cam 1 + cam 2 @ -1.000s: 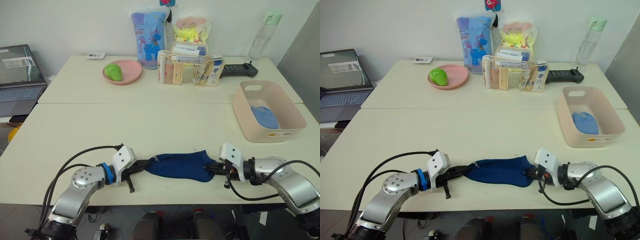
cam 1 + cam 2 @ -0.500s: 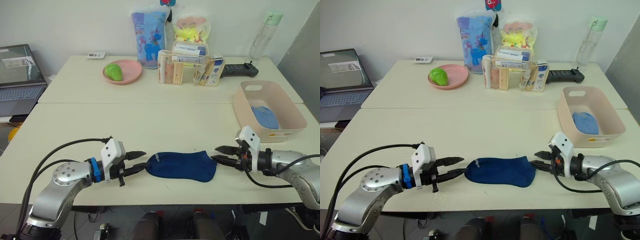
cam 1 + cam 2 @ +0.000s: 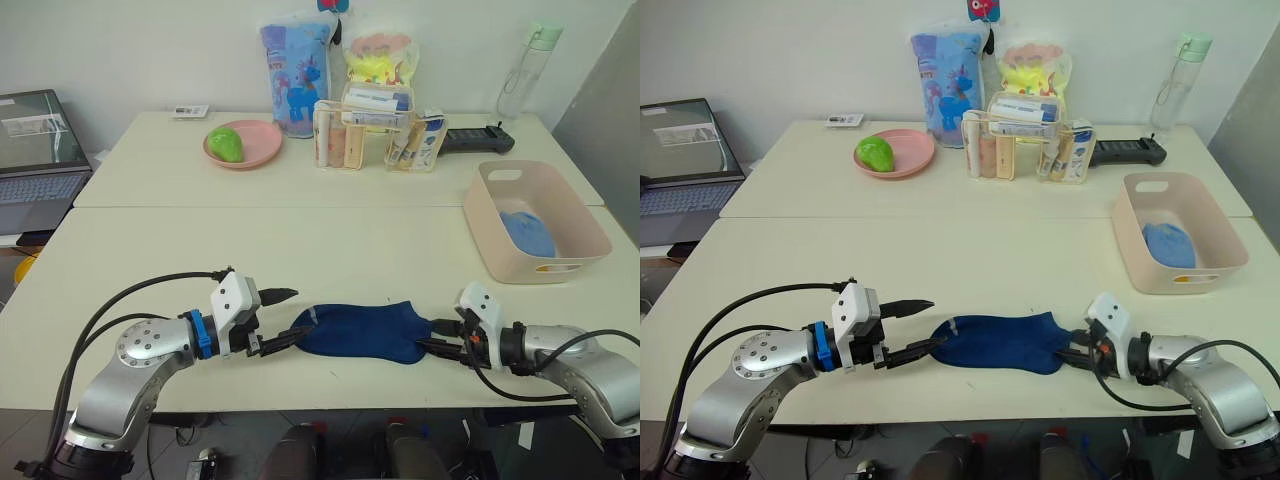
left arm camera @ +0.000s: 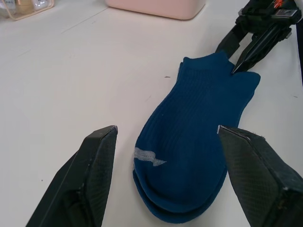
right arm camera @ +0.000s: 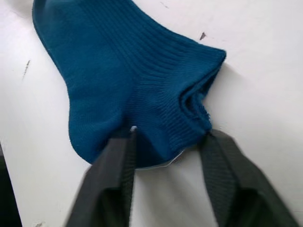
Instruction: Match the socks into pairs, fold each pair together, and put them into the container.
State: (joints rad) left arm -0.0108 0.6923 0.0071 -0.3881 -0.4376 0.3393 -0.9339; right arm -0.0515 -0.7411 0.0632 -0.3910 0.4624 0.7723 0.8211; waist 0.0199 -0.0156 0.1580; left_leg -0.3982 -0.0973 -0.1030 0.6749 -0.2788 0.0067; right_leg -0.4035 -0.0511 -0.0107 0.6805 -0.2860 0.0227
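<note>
Two navy socks [image 3: 365, 332] lie flat, one on top of the other, near the table's front edge, toe to my left and cuff to my right. My left gripper [image 3: 291, 315] stands wide open at the toe end, one finger on each side of it [image 4: 166, 130]. My right gripper [image 3: 438, 336] is at the cuff, its fingers a little apart on either side of the cuff's corner [image 5: 169, 134], not clamped on it. The pale pink container [image 3: 480, 215] stands at the right with a folded light blue pair [image 3: 530, 232] inside.
At the back stand a pink plate [image 3: 258, 152] with a green fruit, a clear organiser of toiletries [image 3: 375, 135], two printed bags, a bottle [image 3: 525, 70] and a black device [image 3: 478, 140]. A laptop [image 3: 40, 150] sits far left. A seam joins two tables.
Both grippers let go of the sock ends, drew back, then returned. The left has opened wider at the toe; the right is partly open around the cuff. The socks lie flatter.
</note>
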